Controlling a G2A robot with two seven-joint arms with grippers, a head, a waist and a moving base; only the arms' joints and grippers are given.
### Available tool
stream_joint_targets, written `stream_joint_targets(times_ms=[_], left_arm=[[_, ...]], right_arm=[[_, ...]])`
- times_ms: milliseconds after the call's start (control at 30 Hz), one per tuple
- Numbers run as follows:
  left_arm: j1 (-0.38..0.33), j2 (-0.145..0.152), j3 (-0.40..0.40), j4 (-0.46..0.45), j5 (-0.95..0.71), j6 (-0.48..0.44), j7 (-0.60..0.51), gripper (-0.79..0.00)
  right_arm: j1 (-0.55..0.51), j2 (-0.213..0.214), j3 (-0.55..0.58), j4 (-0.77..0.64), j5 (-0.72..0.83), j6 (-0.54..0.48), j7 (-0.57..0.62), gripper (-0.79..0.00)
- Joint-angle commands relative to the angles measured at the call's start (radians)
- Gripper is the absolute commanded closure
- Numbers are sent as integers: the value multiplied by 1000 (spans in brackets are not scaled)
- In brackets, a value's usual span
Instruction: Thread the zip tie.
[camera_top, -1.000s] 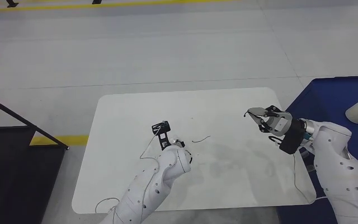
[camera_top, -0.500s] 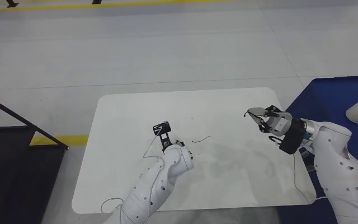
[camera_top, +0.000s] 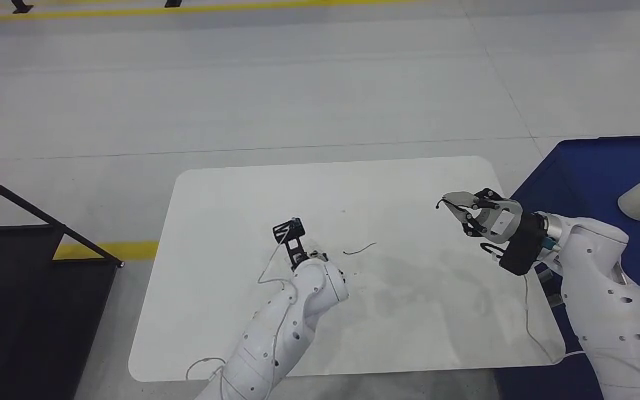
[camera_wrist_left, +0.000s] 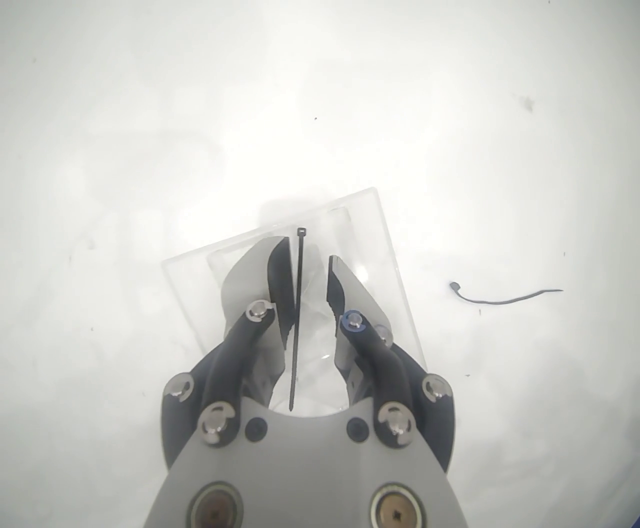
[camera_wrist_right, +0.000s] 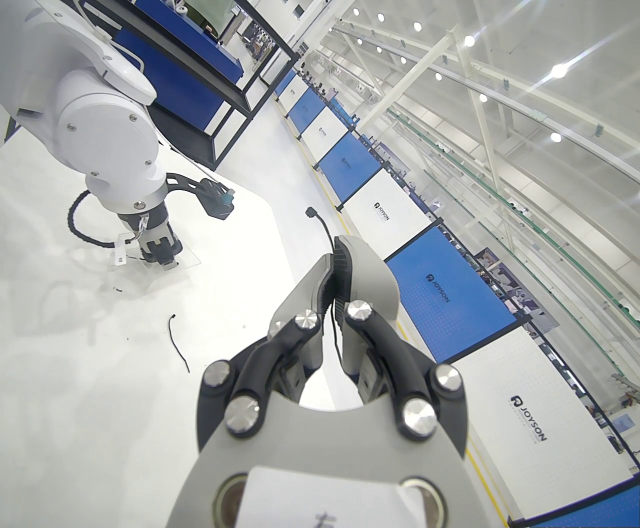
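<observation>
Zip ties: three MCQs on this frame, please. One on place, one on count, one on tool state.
1. The straight zip tie lies:
A. between the fingers of the left tool, over the clear plate
B. inside a cardboard box
C. hung on a hook

2. Black zip ties in all:
A. one
B. two
C. three

3. The right tool is:
A. wide open and empty
B. shut and gripping, up in the air
C. shut and empty, lying flat

Key:
1 A: the left wrist view shows it in the gap between the open fingers, with the plate beneath.
2 C: the straight one, the held zip tie and the curved zip tie loose on the white table.
3 B: its pads meet on the held zip tie, whose head sticks out past the tips.
</observation>
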Motion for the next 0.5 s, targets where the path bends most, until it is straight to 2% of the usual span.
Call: stream_joint_targets(times_ms=[0,200,400,467], left_arm=[[8,-3,-5,-7,18,0,0,0],[55,-10,-28,-80,78,-3,-3,0],[109,-11,-76,-145,177,-48,-48,0],[113,-14,-86,-142,222,-77,-77,-197]], right_arm=[[0,0,0,0,0,0,0,0],[0,0,0,0,0,0,0,0],[0,0,0,0,0,0,0,0],[0,0,0,0,0,0,0,0]])
